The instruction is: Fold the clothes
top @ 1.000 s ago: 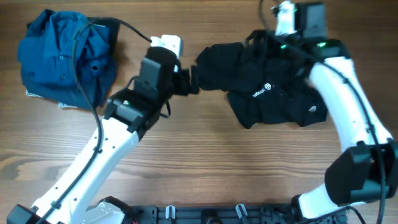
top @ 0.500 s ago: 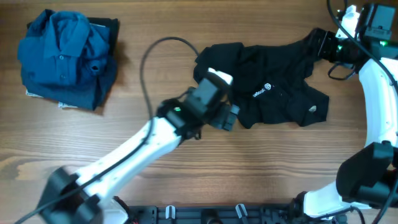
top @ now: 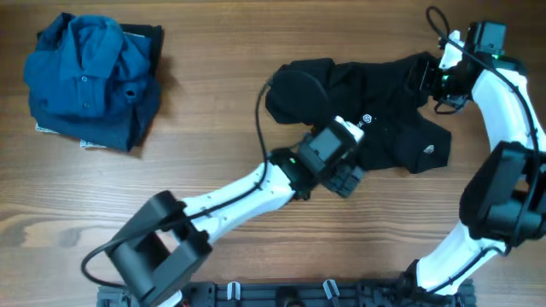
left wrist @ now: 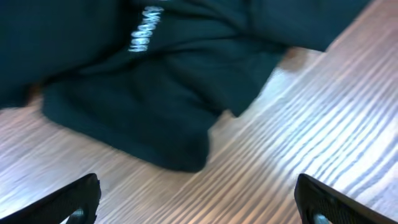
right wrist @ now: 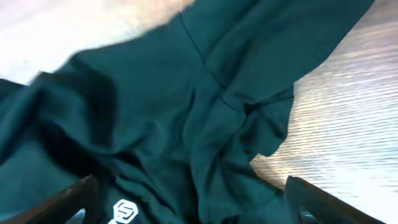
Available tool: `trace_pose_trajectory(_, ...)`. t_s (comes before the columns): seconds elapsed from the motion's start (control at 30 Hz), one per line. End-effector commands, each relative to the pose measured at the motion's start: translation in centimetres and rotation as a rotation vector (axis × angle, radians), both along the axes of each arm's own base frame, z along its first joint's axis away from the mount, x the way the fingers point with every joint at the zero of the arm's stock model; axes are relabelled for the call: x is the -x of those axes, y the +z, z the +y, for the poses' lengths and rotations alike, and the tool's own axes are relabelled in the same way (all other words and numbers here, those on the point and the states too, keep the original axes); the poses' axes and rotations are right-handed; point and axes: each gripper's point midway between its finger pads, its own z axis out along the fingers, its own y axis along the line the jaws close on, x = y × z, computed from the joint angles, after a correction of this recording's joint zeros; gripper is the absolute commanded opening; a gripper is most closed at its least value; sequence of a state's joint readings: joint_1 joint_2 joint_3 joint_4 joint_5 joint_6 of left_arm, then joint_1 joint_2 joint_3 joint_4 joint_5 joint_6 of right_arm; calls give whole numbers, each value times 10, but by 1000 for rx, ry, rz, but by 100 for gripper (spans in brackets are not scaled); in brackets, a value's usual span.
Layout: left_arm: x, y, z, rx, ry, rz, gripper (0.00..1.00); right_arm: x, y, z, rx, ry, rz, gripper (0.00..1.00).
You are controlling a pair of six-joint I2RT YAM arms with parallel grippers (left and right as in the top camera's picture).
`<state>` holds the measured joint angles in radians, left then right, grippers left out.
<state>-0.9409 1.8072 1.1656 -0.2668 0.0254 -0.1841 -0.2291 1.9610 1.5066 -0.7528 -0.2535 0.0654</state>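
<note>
The clothes, a black shirt (top: 375, 102), lie crumpled at the centre right of the wooden table, with a small white logo (top: 367, 120) facing up. My left gripper (top: 347, 176) hovers at the shirt's front edge. In the left wrist view its fingertips (left wrist: 78, 198) stand wide apart and open over bare wood, the shirt's hem (left wrist: 143, 106) and white lettering (left wrist: 144, 37) just ahead. My right gripper (top: 429, 78) is at the shirt's far right end. It is open too (right wrist: 196, 208), with rumpled fabric (right wrist: 205, 112) and the logo (right wrist: 124, 210) lying beneath it.
A blue collared shirt (top: 90, 81) sits bundled at the table's far left. The left arm (top: 239, 192) stretches diagonally from the front edge to the shirt. A black cable (top: 260, 111) loops beside the shirt's left end.
My left gripper has swung from the shirt's left end round to its front edge. My right gripper moved from above the shirt out to its far right end.
</note>
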Motion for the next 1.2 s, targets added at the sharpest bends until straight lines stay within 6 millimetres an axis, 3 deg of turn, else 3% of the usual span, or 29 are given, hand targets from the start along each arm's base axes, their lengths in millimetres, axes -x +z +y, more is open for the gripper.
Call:
trace_pose_trajectory(0.0, 12, -9, -19, 3, -69, -8, 100, 4, -30, 1, 0, 13, 62, 91)
trace_pose_trajectory(0.2, 12, -30, -25, -31, -111, -26, 99, 0, -38, 0, 0, 13, 62, 88)
trace_pose_trajectory(0.43, -3, -60, -30, -52, -79, -67, 100, 1, -44, -5, 26, 4, 76, 88)
trace_pose_trajectory(0.6, -14, -65, -26, -72, -41, -102, 98, 4, -54, -6, 30, 1, 100, 80)
trace_pose_trajectory(0.67, -17, -65, -24, -71, -33, -101, 92, 6, -58, -6, 31, 1, 104, 79)
trace_pose_trajectory(0.83, -20, -65, -22, -70, -23, -99, 64, 7, -63, -6, 32, 1, 101, 73)
trace_pose_trajectory(1.0, -20, -65, -22, -70, -23, -99, 52, 13, -70, -14, 80, -16, 124, 68)
trace_pose_trajectory(1.17, -20, -64, -22, -68, -24, -101, 29, 17, -81, -20, 113, -27, 126, 59)
